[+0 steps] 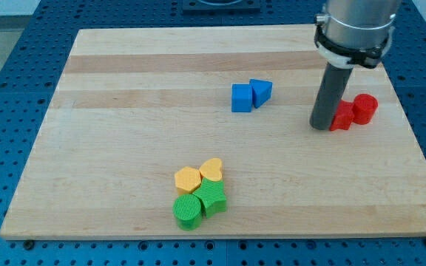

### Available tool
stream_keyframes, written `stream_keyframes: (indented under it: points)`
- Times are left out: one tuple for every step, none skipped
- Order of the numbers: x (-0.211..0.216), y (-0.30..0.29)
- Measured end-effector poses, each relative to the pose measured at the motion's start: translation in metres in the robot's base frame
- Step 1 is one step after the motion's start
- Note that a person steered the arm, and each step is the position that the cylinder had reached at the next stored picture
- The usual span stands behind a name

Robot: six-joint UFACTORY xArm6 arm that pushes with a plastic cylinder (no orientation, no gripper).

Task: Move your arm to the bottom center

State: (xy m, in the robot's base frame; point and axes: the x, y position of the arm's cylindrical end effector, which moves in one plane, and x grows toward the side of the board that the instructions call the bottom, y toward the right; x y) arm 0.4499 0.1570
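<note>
a pale wooden surface (124,111) lies over a blue perforated base (6,89) that shows on all sides of it. the arm's grey housing (355,26) enters from the view's top right, and a straight dark rod (330,96) runs down from it. there is no claw on this arm, so there is no wide or narrow state to tell; the rod ends in my tip (321,127), which rests on the surface in the right half, about mid-height in the view.

just to the view's right of my tip, touching or nearly touching the rod, sits a red block (341,118) whose shape is partly hidden by the rod. a red cylinder (364,108) stands against that block on its far right side.

to the view's left of my tip and a little toward the top, apart from it, a blue cube (242,97) and a blue triangular block (260,91) sit side by side, touching.

well apart from my tip, toward the view's bottom left, four blocks cluster together: a yellow hexagon (188,179), a yellow heart (211,171), a green cylinder (188,210) and a green star-like block (213,197). the bottom centre (220,225) of the surface lies just right of this cluster, far below and left of my tip.
</note>
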Motion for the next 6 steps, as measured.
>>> stream_keyframes:
  points:
    - [0.026,-0.006]
    - [0.073,0.014]
    - [0.126,0.011]
    - [0.166,-0.025]
    - [0.157,-0.055]
    - [0.143,-0.101]
